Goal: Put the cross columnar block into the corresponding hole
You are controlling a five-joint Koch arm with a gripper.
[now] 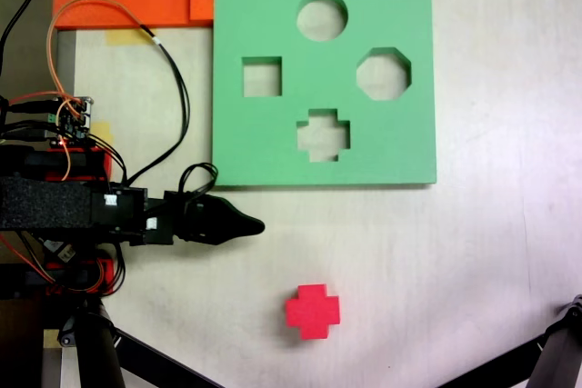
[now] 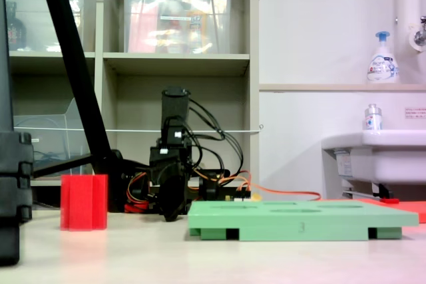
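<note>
Well, the gripper (image 1: pixel 247 223) sits pressed together and empty, the cross columnar block (image 1: pixel 313 311) well apart from its tip, the corresponding hole (image 1: pixel 324 134) beyond.

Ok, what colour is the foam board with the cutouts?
Green: the foam board is a plain light green, best seen from above in the first exterior view.
</note>
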